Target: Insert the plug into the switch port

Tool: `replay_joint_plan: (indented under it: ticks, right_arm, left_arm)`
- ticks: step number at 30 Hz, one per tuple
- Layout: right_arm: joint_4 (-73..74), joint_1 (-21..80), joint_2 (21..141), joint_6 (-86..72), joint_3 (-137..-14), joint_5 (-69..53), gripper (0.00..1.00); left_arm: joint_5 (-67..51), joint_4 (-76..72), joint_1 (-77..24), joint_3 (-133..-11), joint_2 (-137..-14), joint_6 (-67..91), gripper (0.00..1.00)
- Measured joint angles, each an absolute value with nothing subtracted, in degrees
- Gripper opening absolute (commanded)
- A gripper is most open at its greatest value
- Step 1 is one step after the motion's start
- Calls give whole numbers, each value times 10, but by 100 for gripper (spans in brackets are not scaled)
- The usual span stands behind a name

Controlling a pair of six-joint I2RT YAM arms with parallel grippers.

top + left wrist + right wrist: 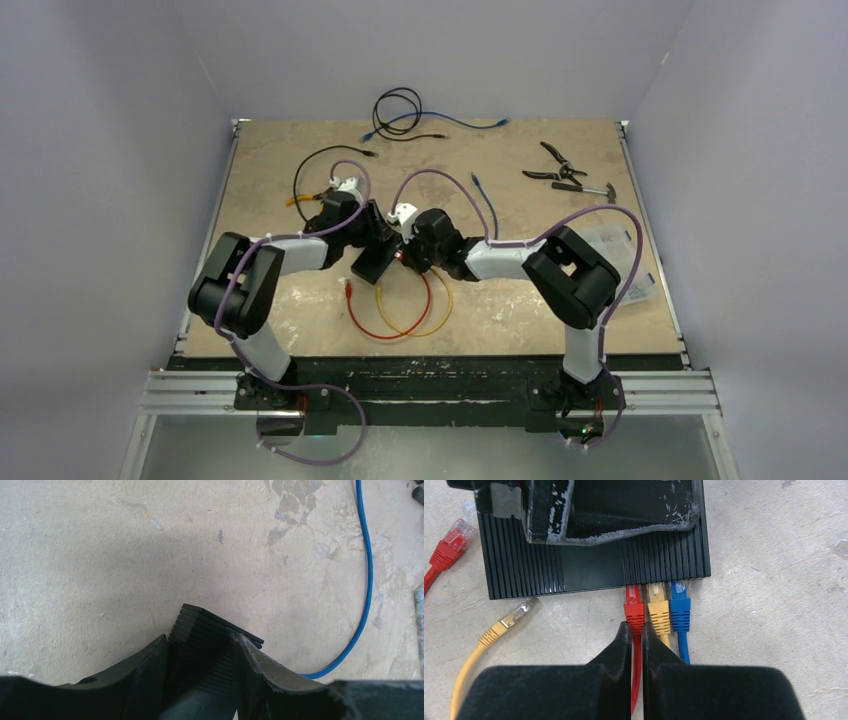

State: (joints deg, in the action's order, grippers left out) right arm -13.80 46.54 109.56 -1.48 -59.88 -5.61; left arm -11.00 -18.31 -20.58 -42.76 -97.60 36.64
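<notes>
The switch (589,565) is a flat black ribbed box lying on the table, also in the top view (374,264). My left gripper (200,641) is open around its far edge (210,630); one left finger (609,510) lies across the box top. Red (634,609), yellow (659,611) and blue (680,611) plugs sit side by side in its sockets. My right gripper (637,628) is shut on the rear of the red plug and its cable. In the top view both grippers (372,236) (403,256) meet at the switch.
A loose red plug (449,545) and a loose yellow plug (506,622) lie left of the switch. Red and yellow cable loops (385,322) lie in front. A blue cable (367,580) runs behind. Pliers (555,165), a hammer (590,188) and coiled cables (400,110) lie at the back.
</notes>
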Motion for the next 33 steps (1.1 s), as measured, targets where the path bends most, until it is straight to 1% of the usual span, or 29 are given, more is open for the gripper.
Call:
replay_joint_plan:
  ticks: [2,5,7,8,11,16,19,25,28,33]
  right_arm:
    - [-141,466,1096,-11,-599,-52,9]
    - [-151,465,1095,0,-597,-39,24]
    - [-167,465,1091,5,-589,-34,38]
    - [-177,464,1086,6,-583,-29,42]
    - [-204,464,1065,9,-567,-19,50]
    - [-247,464,1018,10,-547,-9,54]
    - [-279,464,983,10,-541,-5,54]
    - [-296,464,925,10,-519,5,55]
    - [-291,464,906,8,-500,13,63]
    - [-262,458,858,-1,-463,45,81]
  left_arm:
    - [-103,-150,-210,-448,-976,350,50]
    - [-95,-90,-217,-493,-980,317,53]
    - [-93,-43,-222,-536,-986,293,53]
    - [-93,-24,-223,-554,-988,285,54]
    - [-94,31,-225,-614,-998,256,55]
    - [-106,84,-213,-664,-1003,229,57]
    - [-118,109,-199,-665,-1004,227,57]
    - [-135,126,-188,-662,-1006,223,57]
    - [-140,123,-188,-646,-1006,223,58]
    - [-130,143,-184,-636,-1000,221,60]
